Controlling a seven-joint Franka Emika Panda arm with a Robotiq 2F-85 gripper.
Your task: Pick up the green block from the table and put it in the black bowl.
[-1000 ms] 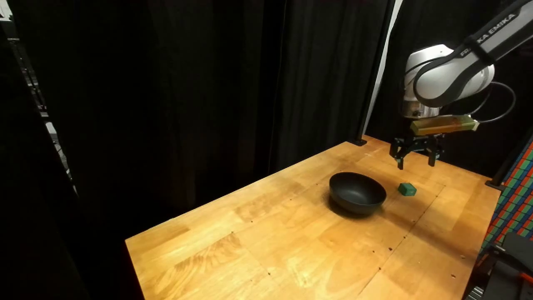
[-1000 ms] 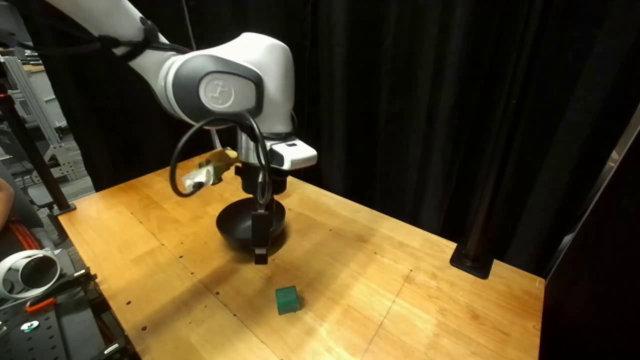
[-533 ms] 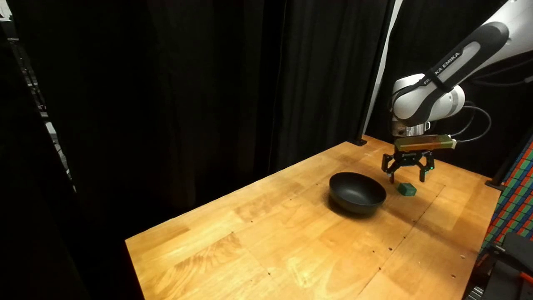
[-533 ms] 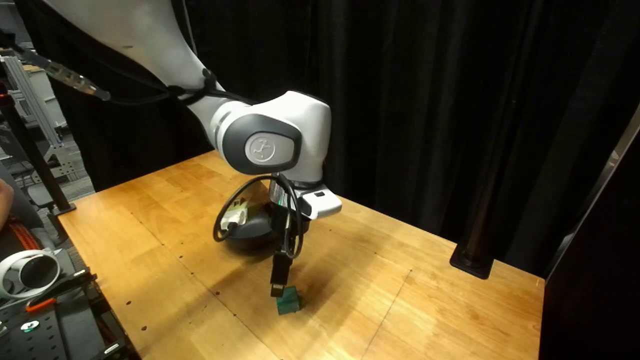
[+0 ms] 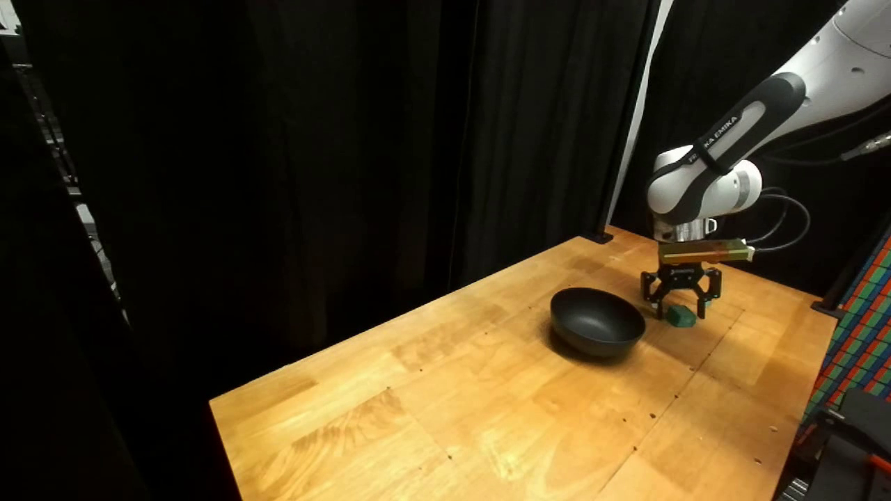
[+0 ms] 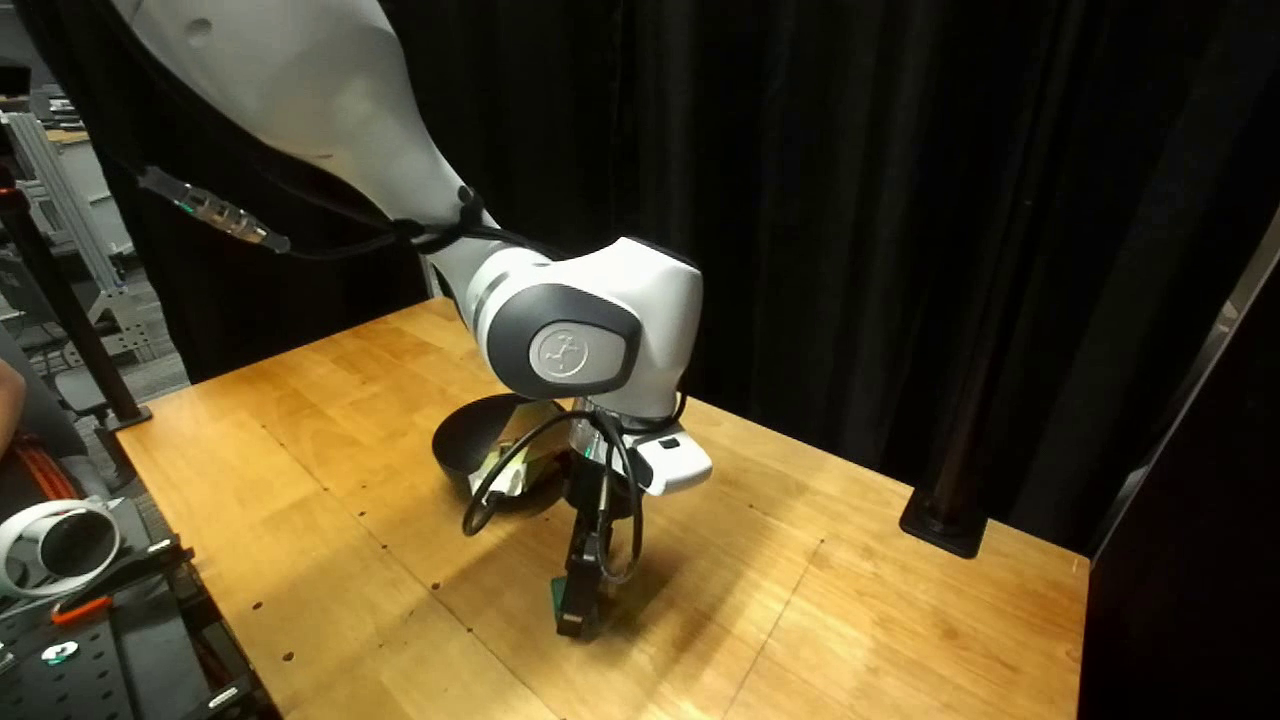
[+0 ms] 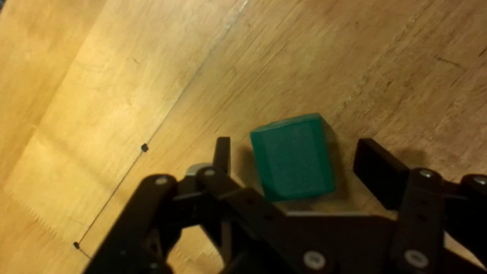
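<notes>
The green block (image 5: pixel 681 318) rests on the wooden table (image 5: pixel 487 410). My gripper (image 5: pixel 681 312) is low over the table, pointing down, with its fingers on either side of the block. In the wrist view the block (image 7: pixel 293 158) lies between the two open fingers (image 7: pixel 295 146), with a gap on each side. In an exterior view the gripper (image 6: pixel 572 625) hides most of the block (image 6: pixel 558 598). The black bowl (image 5: pixel 597 323) stands upright close to the block and looks empty. In an exterior view the arm and its cable partly cover the bowl (image 6: pixel 465 435).
A black post base (image 6: pixel 942 525) stands at a table corner, with more posts at other corners. Black curtains (image 5: pixel 313 174) hang behind the table. A side cart (image 6: pixel 120 640) with a white ring-shaped item (image 6: pixel 60 550) stands beside the table edge.
The arm has come down from above the table, and the gripper is now low around the block with its fingers still apart. The block and the bowl have not moved.
</notes>
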